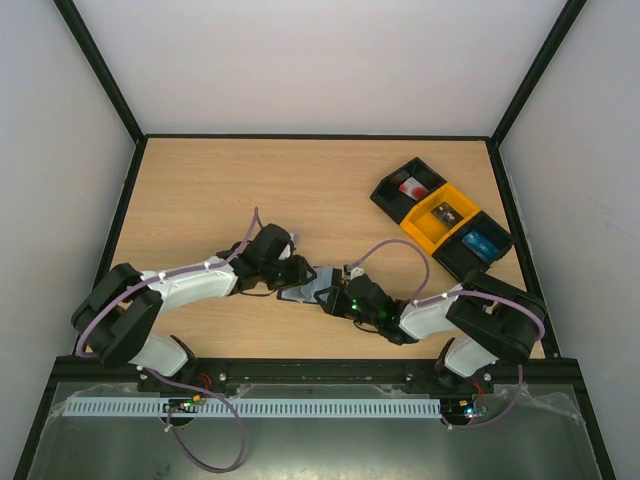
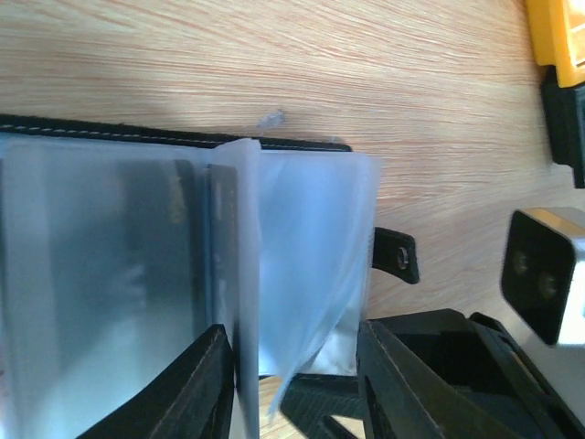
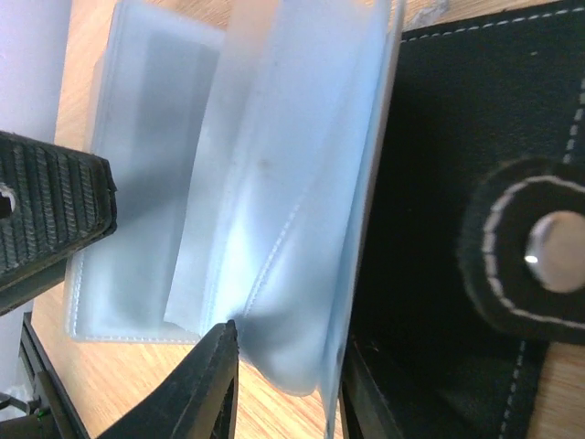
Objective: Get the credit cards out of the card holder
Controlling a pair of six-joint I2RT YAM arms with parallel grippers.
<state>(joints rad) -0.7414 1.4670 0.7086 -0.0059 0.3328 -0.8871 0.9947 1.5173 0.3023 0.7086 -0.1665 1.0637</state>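
Closest to my lens, the left gripper (image 2: 292, 389) has its jaws parted. A frosted sleeve leaf stands in the gap, brushing one finger (image 2: 196, 389), with daylight to the other, so nothing is clenched there. The card holder (image 2: 137, 135) lies on the table (image 1: 220, 190) near the front edge, mid-width, between my two arms, with its black cover underneath and its pale sleeves fanned up. Grey shapes (image 2: 187, 238) show inside the sleeves. They're credit cards perhaps, but through that plastic I can't tell. Moving right, the right gripper (image 3: 288, 393) is part open around the sleeve bundle's lower corner, plastic against both fingers. The black cover and its snap tab (image 3: 539, 251) lie just beside. Further right and back, three bins (image 1: 440, 215), black, yellow, black, sit in a diagonal row near the right edge, well apart from the holder. Bare wood spreads wide behind and to the left.
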